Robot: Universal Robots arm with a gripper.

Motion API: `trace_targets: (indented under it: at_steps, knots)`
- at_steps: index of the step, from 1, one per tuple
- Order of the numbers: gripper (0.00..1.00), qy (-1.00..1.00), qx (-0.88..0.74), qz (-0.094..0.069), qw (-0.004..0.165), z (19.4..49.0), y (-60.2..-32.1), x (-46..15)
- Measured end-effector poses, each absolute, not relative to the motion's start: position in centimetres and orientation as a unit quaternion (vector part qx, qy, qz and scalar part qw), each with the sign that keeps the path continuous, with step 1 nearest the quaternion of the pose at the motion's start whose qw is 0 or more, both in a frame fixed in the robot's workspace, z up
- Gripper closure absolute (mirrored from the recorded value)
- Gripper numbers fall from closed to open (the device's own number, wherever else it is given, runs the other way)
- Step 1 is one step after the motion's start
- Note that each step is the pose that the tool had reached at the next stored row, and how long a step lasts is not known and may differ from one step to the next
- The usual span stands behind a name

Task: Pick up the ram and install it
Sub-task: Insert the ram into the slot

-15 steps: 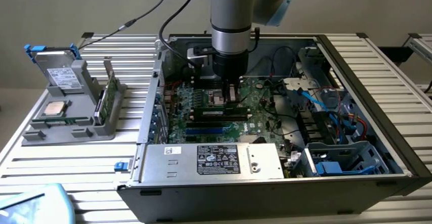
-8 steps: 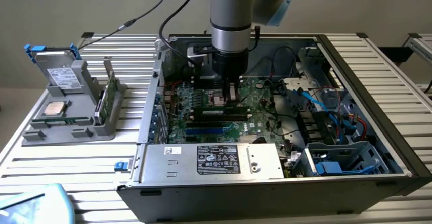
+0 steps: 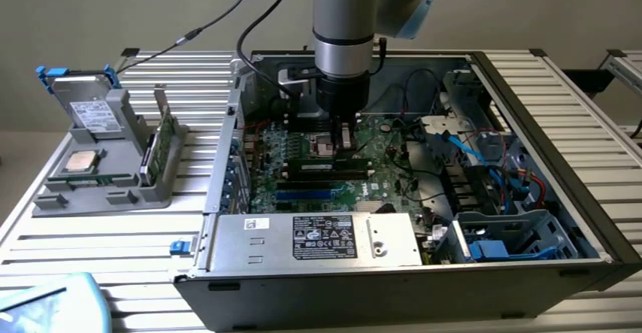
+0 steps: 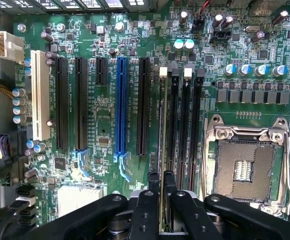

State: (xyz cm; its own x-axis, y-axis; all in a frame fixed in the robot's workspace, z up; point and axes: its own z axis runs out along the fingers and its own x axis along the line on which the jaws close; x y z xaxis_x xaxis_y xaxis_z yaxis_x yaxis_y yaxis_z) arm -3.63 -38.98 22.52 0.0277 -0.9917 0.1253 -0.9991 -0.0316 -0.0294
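My gripper [image 3: 342, 143] reaches down into the open computer case [image 3: 592, 220], over the motherboard [image 3: 386, 149]. It is shut on the ram [image 3: 323, 168], a long dark stick with a pale label that stands on its edge beneath the fingers. In the wrist view the ram [image 4: 163, 145] shows as a thin edge-on strip, in line with the memory slot with the white latch [image 4: 163, 71]. The two black fingers [image 4: 154, 182] press it from both sides, and my gripper [image 4: 161, 181] holds it near its middle. Whether the stick sits fully in the slot I cannot tell.
Beside the ram lie three black memory slots [image 4: 186, 130] and the open processor socket [image 4: 245, 160]. A silver power supply [image 3: 311, 239] fills the case front. A grey holder [image 3: 101, 190] on the exterior view's left carries a drive [image 3: 90, 111], a square chip [image 3: 80, 161] and a green stick [image 3: 161, 141].
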Motion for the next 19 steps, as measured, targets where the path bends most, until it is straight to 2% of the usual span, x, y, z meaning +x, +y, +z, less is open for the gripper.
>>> trace_targets:
  at_steps: [19]
  knots:
    - [0.85,-0.695,0.716,0.057,0.035,22.09,-38.77,-3.63]
